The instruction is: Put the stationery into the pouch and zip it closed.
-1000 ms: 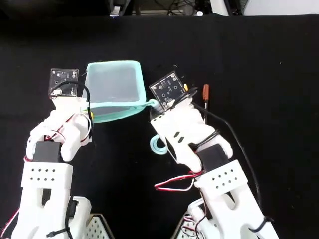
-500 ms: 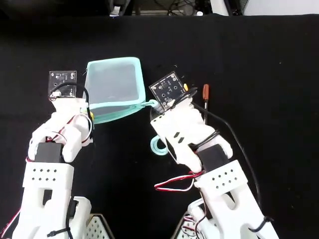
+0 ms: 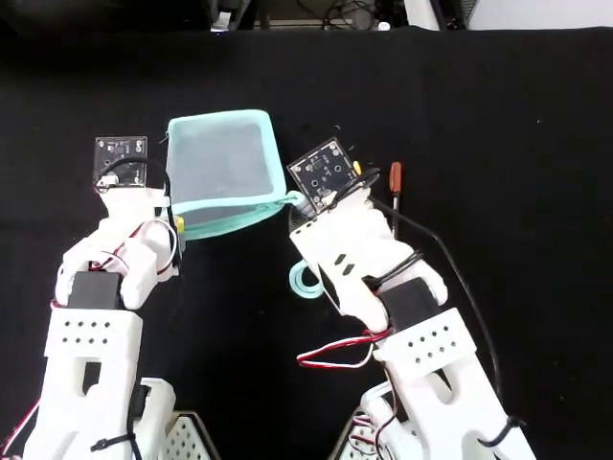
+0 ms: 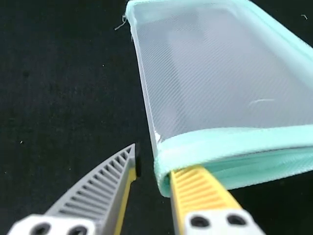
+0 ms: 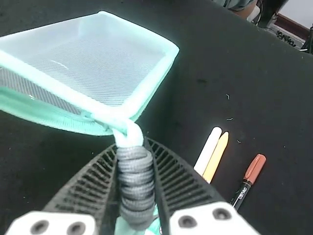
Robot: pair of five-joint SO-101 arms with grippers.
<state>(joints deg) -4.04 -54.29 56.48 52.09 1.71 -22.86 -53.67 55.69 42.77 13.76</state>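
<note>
Mint pouch (image 3: 218, 163) at 11 o'clock; right pincer (image 5: 132, 147) squeezes strap (image 5: 126, 131), left pincer (image 4: 152, 160) open at corner (image 4: 164, 155). Best: pinch corner tight, pull apart softly. Pens (image 5: 215, 156) at pouch's 3 o'clock.

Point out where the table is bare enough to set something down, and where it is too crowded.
Bare: the wide black table to the right of the brown marker, and the strip beyond the pouch. Crowded: the pouch's near edge, where the open left gripper sits at one corner and the right gripper clamps the pouch's grey loop.
</note>
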